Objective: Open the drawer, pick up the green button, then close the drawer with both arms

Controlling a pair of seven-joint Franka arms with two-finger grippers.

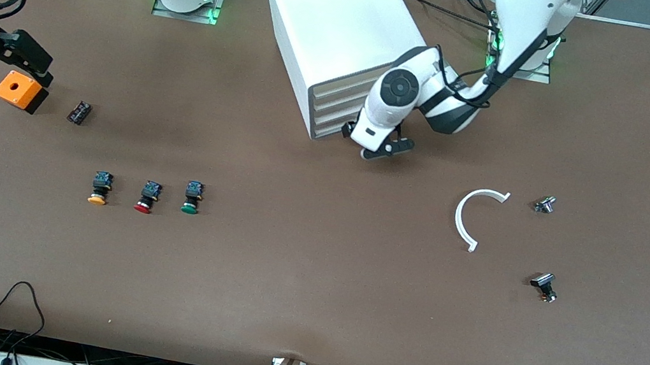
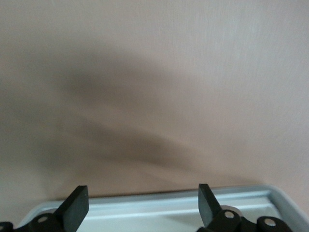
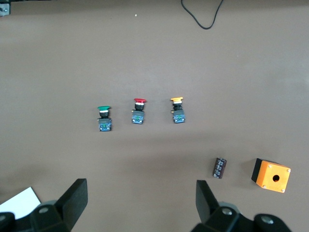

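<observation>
The white cabinet [image 1: 336, 23] stands between the arms' bases. Its four cream slat drawers look shut, the third one down [image 1: 335, 114] among them. My left gripper [image 1: 372, 144] is open and low against the drawer fronts. In the left wrist view its fingers [image 2: 77, 205] straddle a white rimmed edge [image 2: 169, 208]; I cannot tell which drawer it belongs to. The green button [image 1: 192, 198] lies on the table, also in the right wrist view [image 3: 104, 118]. My right gripper [image 1: 21, 57] is open and empty [image 3: 140, 193], above the orange box.
A red button [image 1: 147, 198] and a yellow button [image 1: 99, 188] lie beside the green one. An orange box [image 1: 21, 91] and a small black part [image 1: 79, 112] lie toward the right arm's end. A white arc [image 1: 477, 218] and two small parts [image 1: 544, 204] [image 1: 544, 286] lie toward the left arm's end.
</observation>
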